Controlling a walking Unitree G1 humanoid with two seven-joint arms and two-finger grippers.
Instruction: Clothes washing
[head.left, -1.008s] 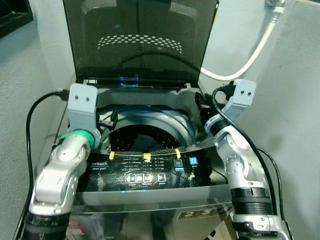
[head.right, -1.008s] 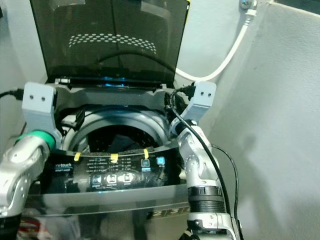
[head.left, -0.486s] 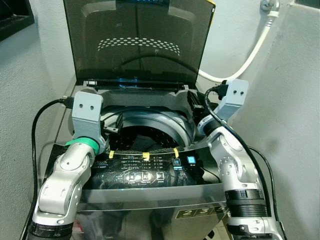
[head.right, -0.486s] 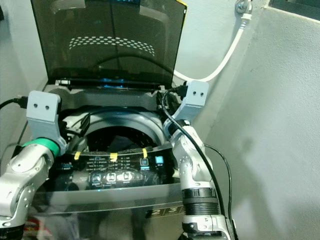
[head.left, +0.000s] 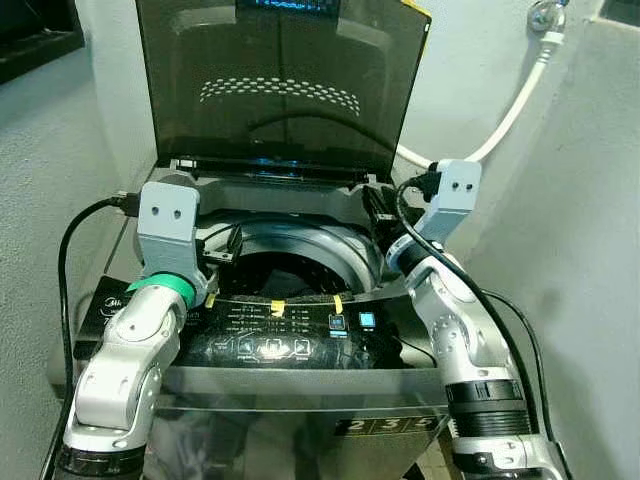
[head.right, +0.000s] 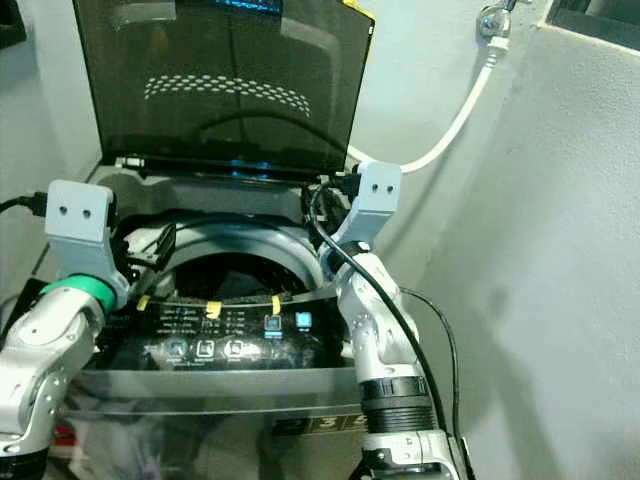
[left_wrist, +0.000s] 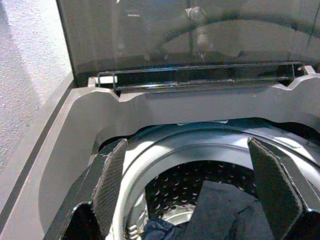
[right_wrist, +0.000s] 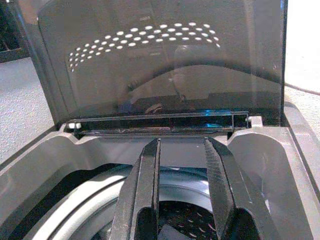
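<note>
Both arms have drawn nearer the washer (head.left: 180, 205) mid-frame since a second ago, its lid (head.left: 280, 85) upright so the drum is reachable: left gripper (left_wrist: 195, 195) wide open and empty above dark clothes (left_wrist: 225, 212) in the drum, right gripper (right_wrist: 182, 192) narrowly parted, holding nothing.

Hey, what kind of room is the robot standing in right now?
Probably a home laundry corner: a grey top-loading washing machine with its tinted lid raised, dark clothes in the drum, and a white water hose on the wall.
</note>
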